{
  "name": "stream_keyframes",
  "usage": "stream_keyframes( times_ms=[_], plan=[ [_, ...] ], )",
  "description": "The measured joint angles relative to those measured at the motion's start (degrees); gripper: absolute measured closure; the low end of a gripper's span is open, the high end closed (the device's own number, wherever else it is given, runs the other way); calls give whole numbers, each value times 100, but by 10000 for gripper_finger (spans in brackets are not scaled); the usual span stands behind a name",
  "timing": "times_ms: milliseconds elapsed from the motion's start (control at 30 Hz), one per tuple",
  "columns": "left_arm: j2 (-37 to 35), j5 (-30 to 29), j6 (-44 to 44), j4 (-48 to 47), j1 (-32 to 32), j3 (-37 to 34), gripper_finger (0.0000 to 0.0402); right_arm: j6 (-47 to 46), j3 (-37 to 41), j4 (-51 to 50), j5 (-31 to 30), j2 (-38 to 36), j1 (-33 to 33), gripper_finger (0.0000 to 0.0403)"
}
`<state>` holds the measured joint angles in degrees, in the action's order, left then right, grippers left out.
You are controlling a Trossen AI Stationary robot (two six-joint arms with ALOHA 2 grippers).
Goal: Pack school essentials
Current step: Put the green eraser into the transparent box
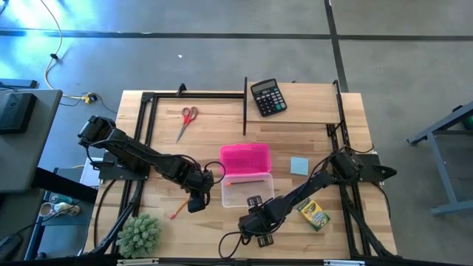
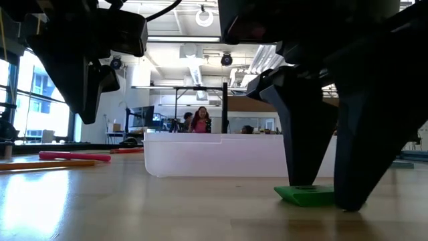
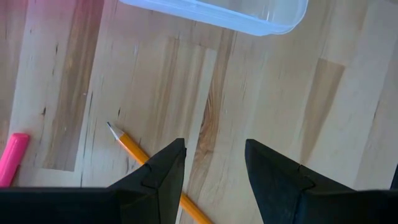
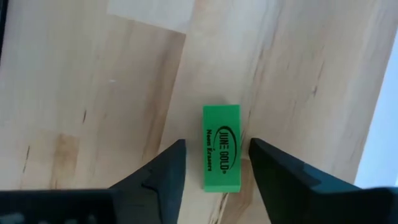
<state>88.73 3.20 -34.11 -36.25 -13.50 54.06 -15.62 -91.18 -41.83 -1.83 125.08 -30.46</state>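
The right gripper point(image 4: 212, 163) is lowered to the tabletop near the front edge of the table point(image 1: 325, 103), its two fingers set on either side of a small green eraser point(image 4: 221, 147). The eraser lies flat on the wood between the fingertips; a narrow gap seems to remain on each side, so the jaws are parted and nothing is yet grasped, though contact cannot be ruled out from the low view, where one finger point(image 2: 309, 144) is seen standing at the eraser's edge. The eraser is just in front of the clear plastic box point(image 1: 247, 190), whose pink lid point(image 1: 245, 158) stands open behind it.

The left gripper point(image 3: 214, 163) is held above the table beside the box's left side, its fingers spread with nothing between them. A yellow pencil point(image 3: 134, 151) lies on the wood just beneath and beside one finger, and the end of a pink pen point(image 3: 12, 158) is seen near it.

The red-handled scissors point(image 1: 187, 120) are lying well back on the table, the light-blue square point(image 1: 298, 165) to the right of the box, and the crayon box point(image 1: 313, 213) near the right arm. A black calculator point(image 1: 267, 97) and a fuzzy green ball point(image 1: 140, 234) are also on the table.
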Motion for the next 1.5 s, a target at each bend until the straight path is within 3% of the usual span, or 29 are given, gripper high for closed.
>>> stream_keyframes(
  times_ms=[200,800,1200,1500],
  plan=[
    [0,0,22,0,0,0,245,92,-4,-85,-109,4,1,284],
    [0,0,24,-4,0,0,245,542,-13,-192,-176,216,-69,346],
    [0,2,24,-32,0,0,245,534,35,-115,-194,-74,-80,351],
    [0,2,26,-41,-6,0,245,517,48,-256,-614,-571,-66,352]
  ],
)
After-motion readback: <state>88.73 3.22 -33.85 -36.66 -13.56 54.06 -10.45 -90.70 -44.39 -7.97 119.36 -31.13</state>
